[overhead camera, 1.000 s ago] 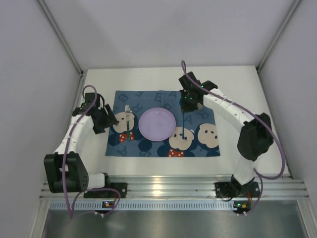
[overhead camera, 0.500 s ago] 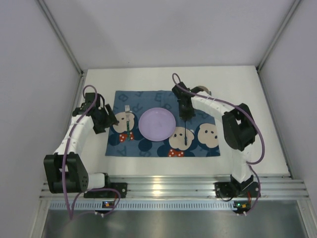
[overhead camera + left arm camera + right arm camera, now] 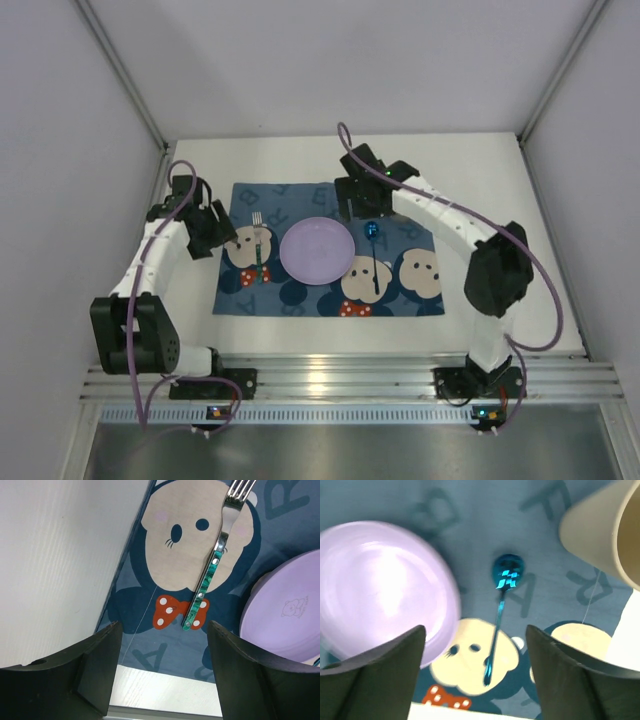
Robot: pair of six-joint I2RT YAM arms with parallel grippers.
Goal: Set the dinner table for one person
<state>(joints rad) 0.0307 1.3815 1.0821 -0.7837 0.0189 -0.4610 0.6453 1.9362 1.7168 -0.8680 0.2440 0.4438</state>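
On the white dinner table (image 3: 470, 160) lies a blue bear-print mat (image 3: 300, 297). A lilac plate (image 3: 317, 250) sits at its middle, also in the left wrist view (image 3: 287, 612) and the right wrist view (image 3: 380, 587). A green-handled fork (image 3: 260, 250) (image 3: 212, 567) lies left of the plate. A blue spoon (image 3: 372, 255) (image 3: 499, 615) lies flat on the mat to the right of the plate. My right gripper (image 3: 348, 203) (image 3: 475, 645) hovers open behind the spoon, holding nothing. My left gripper (image 3: 220, 238) (image 3: 164, 647) is open and empty beside the fork.
A beige cup (image 3: 600, 530) stands at the mat's far right part, close to my right wrist. A ribbed aluminium rail (image 3: 340, 380) runs along the near table edge. White walls enclose the table on three sides.
My right gripper went from shut on the upright spoon to open. The spoon now lies flat on the mat, and the right arm still hovers just behind it.
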